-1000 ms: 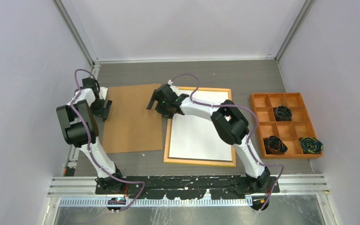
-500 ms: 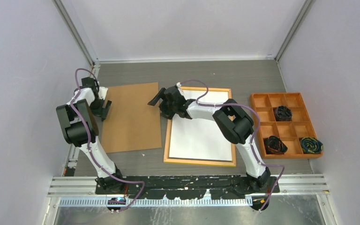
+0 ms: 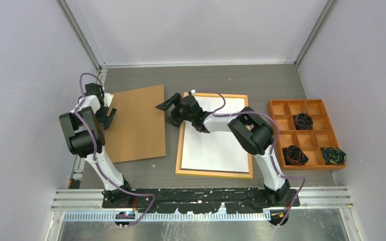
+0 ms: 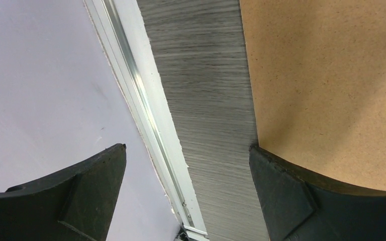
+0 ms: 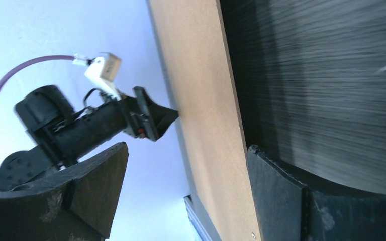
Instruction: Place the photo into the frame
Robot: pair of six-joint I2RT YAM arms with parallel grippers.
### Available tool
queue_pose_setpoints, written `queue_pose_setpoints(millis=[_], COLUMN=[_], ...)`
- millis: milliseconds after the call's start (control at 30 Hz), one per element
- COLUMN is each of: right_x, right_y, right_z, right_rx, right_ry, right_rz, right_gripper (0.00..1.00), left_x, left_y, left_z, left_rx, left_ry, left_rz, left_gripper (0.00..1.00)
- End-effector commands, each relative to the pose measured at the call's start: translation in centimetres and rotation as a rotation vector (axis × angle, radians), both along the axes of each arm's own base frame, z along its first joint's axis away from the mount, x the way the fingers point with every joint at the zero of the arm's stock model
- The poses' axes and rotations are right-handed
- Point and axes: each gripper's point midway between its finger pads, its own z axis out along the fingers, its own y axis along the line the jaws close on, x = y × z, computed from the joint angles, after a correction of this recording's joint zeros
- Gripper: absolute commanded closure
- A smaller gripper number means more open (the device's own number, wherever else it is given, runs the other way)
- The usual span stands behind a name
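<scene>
The frame [image 3: 214,173] lies flat on the worktop [image 3: 201,80], right of centre, its tan edge up. The photo [image 3: 213,143] lies inside it with the plain white side up, so its printed side is hidden. The right arm crosses their far part and covers the far left corner of both.

To the left lies a brown board [image 3: 135,128], slightly askew. Far right stands an orange tray [image 3: 295,101] holding three dark bundles [image 3: 295,154], too small to identify.

The right pincer [image 3: 167,109] sits between the frame and the board's far right corner. From above its gap is hard to read. Its wrist camera shows the fingers spread with nothing between them, and the board's edge running through the gap.

The left pincer [image 3: 106,114] sits at the board's far left edge. Its wrist camera shows it spread too, with one finger [image 4: 301,201] over the board's edge. Whether it touches the board I cannot tell. That view also shows a metal rail [image 4: 146,115] against a lilac wall [image 4: 40,85].
</scene>
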Motion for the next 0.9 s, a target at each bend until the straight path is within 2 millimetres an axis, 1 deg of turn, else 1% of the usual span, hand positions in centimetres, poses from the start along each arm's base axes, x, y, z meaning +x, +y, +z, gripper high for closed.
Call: queue_pose_setpoints(millis=[0,100,200,267,367,467,567,700,800,867], right_x=[-9.3,-10.0,-11.4,-12.3,-13.0,-12.7,-12.4,-11.7,-11.4,-11.2], right_y=[5.5,5.4,5.6,5.9,6.4,6.6,6.5,5.3,4.0,3.0], right_z=[17.5,18.1,19.6,19.8,19.0,17.6,16.9,16.2,15.4,14.9], right_rx=[0.441,0.447,0.456,0.438,0.432,0.427,0.395,0.307,0.220,0.142], right_ry=[-0.223,-0.247,-0.315,-0.335,-0.317,-0.271,-0.265,-0.277,-0.268,-0.275], right_rz=[0.333,0.347,0.404,0.435,0.464,0.453,0.433,0.382,0.338,0.307], right_gripper=[0.10,0.10,0.10,0.09,0.09,0.09,0.09,0.10,0.15,0.21], left_x=[-3.0,-3.1,-3.2,-3.2,-3.2,-3.1,-3.1,-2.9,-2.8,-2.6], left_y=[-10.1,-10.2,-10.2,-10.3,-10.4,-10.4,-10.2,-9.8,-9.5,-9.4], left_z=[-4.4,-4.3,-4.4,-4.3,-4.1,-4.0,-3.8,-3.6,-3.4,-3.1], left_rx=[-0.414,-0.415,-0.419,-0.421,-0.425,-0.422,-0.413,-0.390,-0.375,-0.371], left_ry=[0.124,0.125,0.125,0.120,0.115,0.110,0.106,0.099,0.093,0.086], left_rz=[-0.069,-0.073,-0.080,-0.089,-0.091,-0.089,-0.091,-0.091,-0.090,-0.093], left_gripper=[0.00,0.00,0.00,0.00,0.00,0.00,0.00,0.00,0.00,0.00])
